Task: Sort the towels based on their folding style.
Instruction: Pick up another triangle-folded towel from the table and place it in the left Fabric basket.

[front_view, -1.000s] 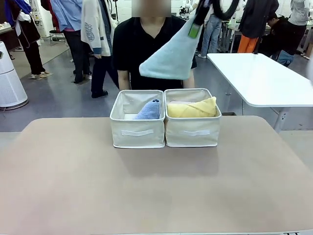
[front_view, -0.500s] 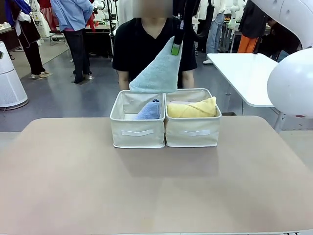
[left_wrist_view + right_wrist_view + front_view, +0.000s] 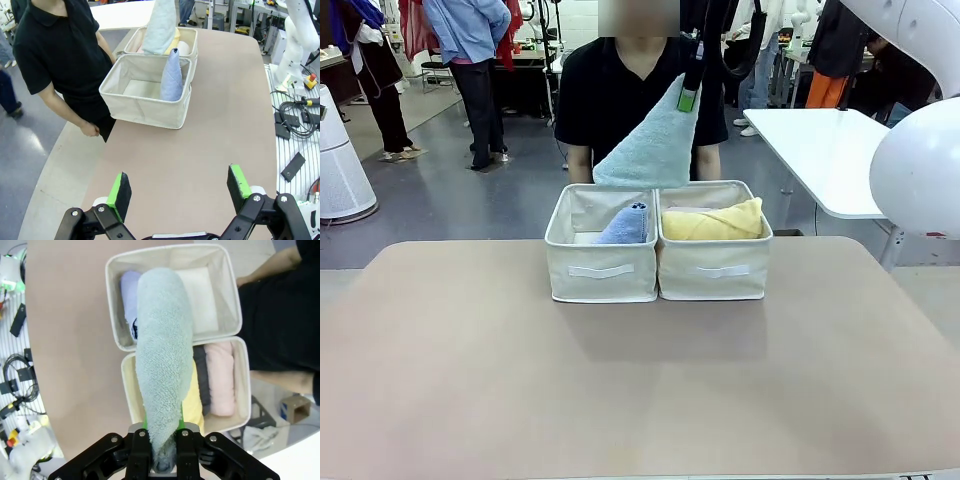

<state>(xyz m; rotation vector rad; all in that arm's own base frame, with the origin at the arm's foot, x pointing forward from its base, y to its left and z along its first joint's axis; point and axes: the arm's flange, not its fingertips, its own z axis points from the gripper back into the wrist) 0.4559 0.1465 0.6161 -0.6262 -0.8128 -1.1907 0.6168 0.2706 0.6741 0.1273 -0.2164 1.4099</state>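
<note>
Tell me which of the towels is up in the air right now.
The light blue cone towel: the right gripper pinches its pointed tip, so it hangs above the two baskets. The other towels lie inside the baskets.

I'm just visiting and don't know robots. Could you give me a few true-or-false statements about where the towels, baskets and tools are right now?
1. The right tool grips the pale blue cone-shaped terry towel by its pointed tip, above the baskets. True.
2. The left beige fabric basket holds a yellow rolled towel. False: it holds a grey-blue cone-folded towel; the yellow rolled towel lies in the right beige fabric basket.
3. The left tool is open with nothing between its pads. True.
4. A pink rolled towel lies on the bare table. False: it is in the basket with the yellow one.
5. The two baskets stand far apart. False: they stand side by side, touching.
</note>
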